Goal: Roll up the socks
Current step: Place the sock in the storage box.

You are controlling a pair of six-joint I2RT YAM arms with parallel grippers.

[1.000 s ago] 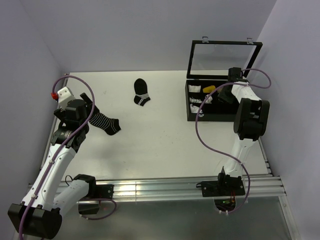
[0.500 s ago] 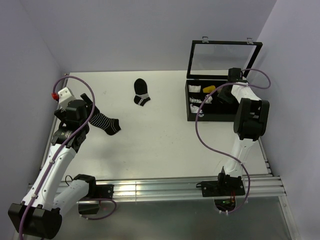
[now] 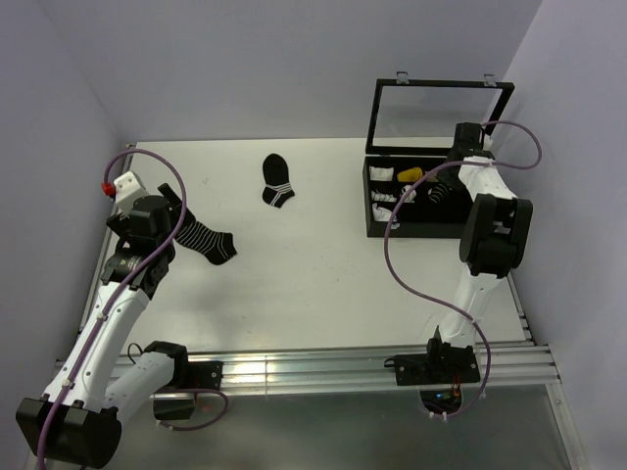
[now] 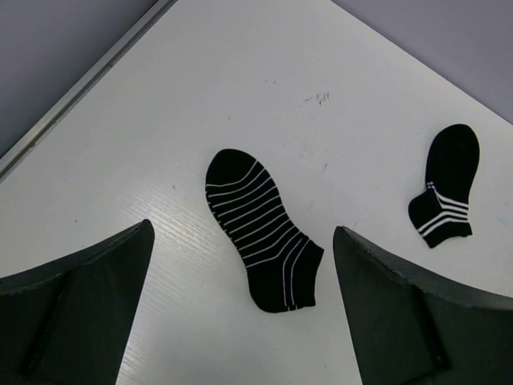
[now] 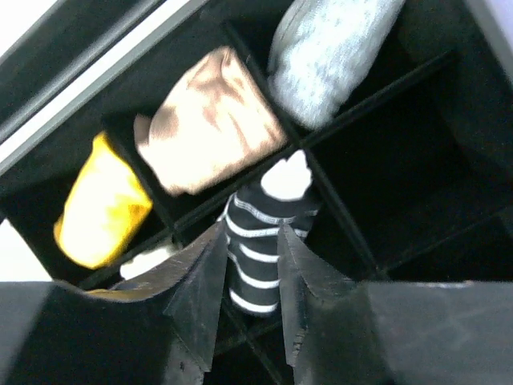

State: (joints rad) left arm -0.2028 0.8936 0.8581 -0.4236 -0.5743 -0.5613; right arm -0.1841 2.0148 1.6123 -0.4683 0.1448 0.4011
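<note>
Rails of grey metal lie along the near edge of the desk, and both arm bases are fixed on them. Further in, close to the left edge, the left gripper hovers above the white surface with its two dark fingers spread wide and nothing between them. Below it a black sock with thin white stripes lies flat on the desk. On the right side, toward the far right corner, a black box stands with its glass lid upright behind it, and thin walls divide the inside into small compartments. The right gripper is over this box, and its fingers are narrow, above the socks with nothing between them. The socks are rolled together into one short bundle: the outside is black with white rings around it, and a small white part shows at the end far from the wrist camera. The bundle covers part of a dividing wall, so I cannot tell which compartment it lies in. Other compartments near it hold a yellow roll, a pale beige roll and a light grey roll. Nearest the far edge, about the middle of it, a second black sock with a few white bands at one end lies flat.
</note>
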